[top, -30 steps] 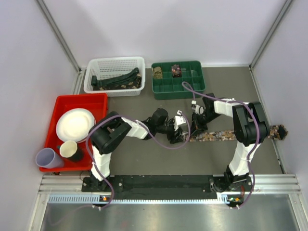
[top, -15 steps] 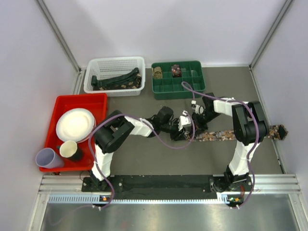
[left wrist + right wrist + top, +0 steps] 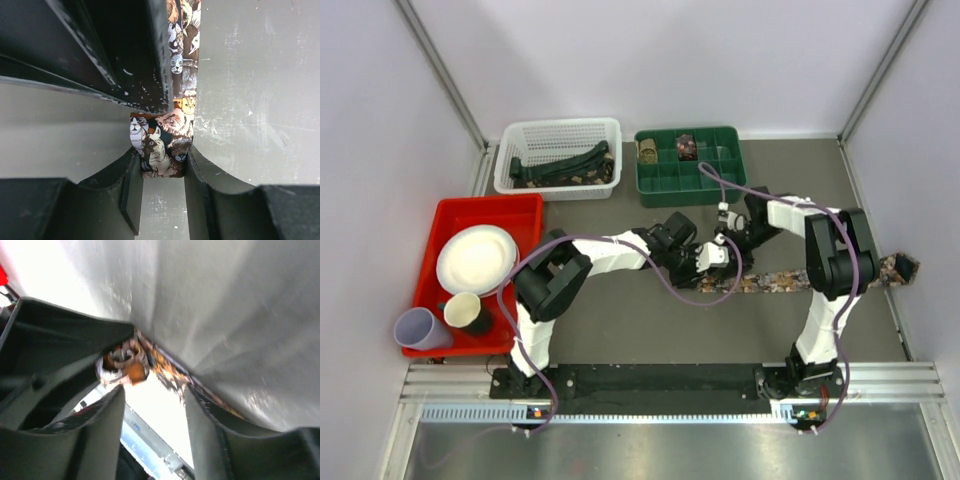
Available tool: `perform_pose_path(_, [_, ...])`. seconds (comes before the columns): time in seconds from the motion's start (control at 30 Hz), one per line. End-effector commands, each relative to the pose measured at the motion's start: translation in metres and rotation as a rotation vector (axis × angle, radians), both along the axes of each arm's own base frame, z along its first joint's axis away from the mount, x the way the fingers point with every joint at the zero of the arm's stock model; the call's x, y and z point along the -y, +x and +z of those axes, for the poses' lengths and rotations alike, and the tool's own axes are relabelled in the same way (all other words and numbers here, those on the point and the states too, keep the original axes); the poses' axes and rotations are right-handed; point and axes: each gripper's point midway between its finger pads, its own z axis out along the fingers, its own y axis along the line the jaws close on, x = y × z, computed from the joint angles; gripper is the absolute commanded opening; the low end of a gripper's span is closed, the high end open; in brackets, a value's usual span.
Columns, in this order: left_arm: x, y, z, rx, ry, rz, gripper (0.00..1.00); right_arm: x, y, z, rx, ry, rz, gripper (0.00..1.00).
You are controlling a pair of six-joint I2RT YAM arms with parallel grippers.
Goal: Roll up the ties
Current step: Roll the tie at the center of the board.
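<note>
At mid-table the left pincer [image 3: 162, 167] clamps the tie [image 3: 170, 127], seemingly folded.

**Both arms reach inward, the 2 grippers just beside each other at mid-workspace.**

The left arm [image 3: 605, 255] rises from its base, folds at the elbow and runs its forearm out to the right, wrist pitched down. The left gripper [image 3: 161, 167] has its 2 fingers [image 3: 131, 185] pressed against opposite sides of the folded end of the tie [image 3: 161, 142], gripping it. The right arm [image 3: 828, 262] stands upright from its base, its forearm angled left and its wrist bent down. The right gripper [image 3: 152, 397] holds its 2 fingers [image 3: 107, 420] parted, a clear gap between them, clamping nothing.
</note>
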Motion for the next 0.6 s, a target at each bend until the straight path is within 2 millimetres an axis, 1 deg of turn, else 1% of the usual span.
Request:
perform_pose_path(0.0, [-0.065,-0.028,-0.056,-0.115,0.333,0.018,0.07,0.002,-0.001,0.04,0.068,0.115,0.017,0.58])
perform_pose_path(0.07, [-0.067,-0.029,-0.058,-0.114,0.338,0.008,0.07,-0.006,-0.003,0.048,0.068,0.171,0.0,0.63])
perform_pose_path(0.1, [-0.067,-0.029,-0.057,-0.114,0.341,0.007,0.06,-0.008,-0.007,0.045,0.048,0.181,-0.014,0.63])
perform_pose_path(0.13, [-0.067,-0.029,-0.057,-0.112,0.341,0.005,0.07,-0.013,-0.003,0.046,0.041,0.197,-0.04,0.63])
perform_pose_path(0.3, [-0.066,-0.028,-0.057,-0.106,0.338,-0.006,0.07,-0.029,-0.007,0.034,0.013,0.215,-0.045,0.55])
perform_pose_path(0.33, [-0.066,-0.029,-0.057,-0.112,0.341,-0.008,0.07,-0.03,-0.004,0.03,0.031,0.214,-0.042,0.53])
perform_pose_path(0.4, [-0.066,-0.029,-0.058,-0.109,0.341,-0.012,0.07,-0.031,-0.005,0.021,0.015,0.201,-0.041,0.5])
perform_pose_path(0.5, [-0.066,-0.03,-0.058,-0.112,0.339,-0.012,0.08,-0.033,-0.003,0.012,0.014,0.197,-0.045,0.43])
perform_pose_path(0.57, [-0.066,-0.03,-0.059,-0.114,0.339,-0.013,0.09,-0.033,-0.002,0.009,0.02,0.197,-0.047,0.35])
